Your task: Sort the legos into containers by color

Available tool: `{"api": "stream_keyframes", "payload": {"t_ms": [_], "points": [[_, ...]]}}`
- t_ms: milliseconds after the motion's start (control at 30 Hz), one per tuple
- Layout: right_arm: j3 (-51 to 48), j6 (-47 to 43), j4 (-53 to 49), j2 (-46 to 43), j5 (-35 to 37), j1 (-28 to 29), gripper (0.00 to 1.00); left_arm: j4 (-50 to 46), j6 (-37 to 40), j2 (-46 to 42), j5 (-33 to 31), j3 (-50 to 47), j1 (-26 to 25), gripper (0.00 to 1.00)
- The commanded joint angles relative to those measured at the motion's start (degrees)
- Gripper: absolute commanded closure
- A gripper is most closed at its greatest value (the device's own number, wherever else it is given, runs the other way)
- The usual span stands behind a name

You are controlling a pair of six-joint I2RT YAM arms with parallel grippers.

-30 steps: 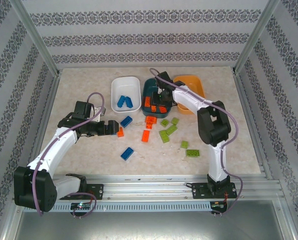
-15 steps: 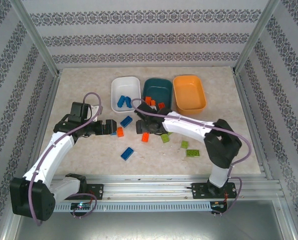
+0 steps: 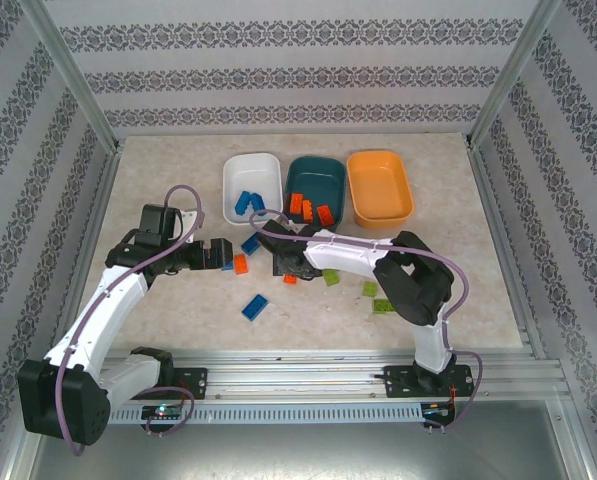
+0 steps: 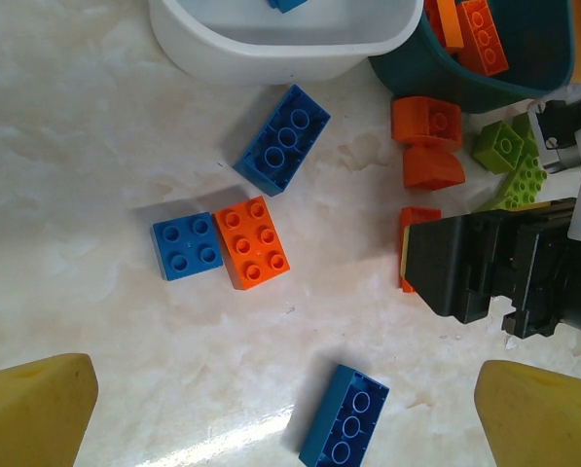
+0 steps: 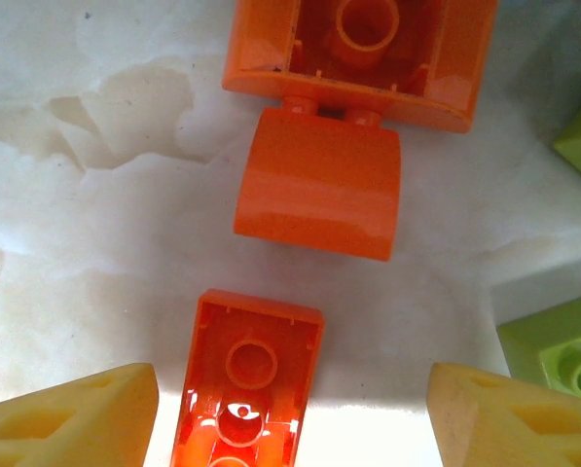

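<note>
Three trays (image 3: 253,170) (image 3: 316,178) (image 3: 378,185); two claws (image 3: 223,254) (image 3: 283,265) spread.

Bright, even overhead light. Top view sharp, w/ soft, faint shadows on the table (image 3: 458,300). Left wrist view: white glare streak on table surface nr bottom. Right wrist view: v. close, glossy highlights on orange lego (image 5: 319,185), diffuse shadow round it.

1. Legos (image 5: 319,185): hard plastic, super glossy, you can see the glare on them.
2. Table (image 4: 95,126): smooth marble-look top, slight sheen.
3. Trays (image 3: 253,170): smooth plastic, more satin.
4. Pads (image 5: 66,418): matt, foamy-looking.
5. Rails (image 3: 308,372): bare ribbed metal.
</note>
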Motion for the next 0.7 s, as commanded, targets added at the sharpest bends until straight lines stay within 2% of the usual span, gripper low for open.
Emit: {"api": "stream_keyframes", "payload": {"t_ms": [0, 367, 600, 667], "points": [[1.6, 1.2, -0.2, 2.0, 1.6, 0.3, 0.29, -0.3, 1.1, -0.8, -0.5, 0.4, -0.8, 0.00], [1.2, 0.9, 1.6, 3.8, -0.5, 0.0, 0.41, -0.4, 1.1, -0.8, -0.6, 0.4, -0.7, 0.00], [-0.9, 0.8, 3.0, 1.9, -0.9, 0.0, 0.61, -0.3, 1.1, -0.7, -0.6, 0.3, -0.7, 0.00], [-1.3, 0.7, 3.2, 1.5, -1.3, -0.1, 0.64, -0.3, 1.1, -0.6, -0.5, 0.3, -0.8, 0.00]]}}
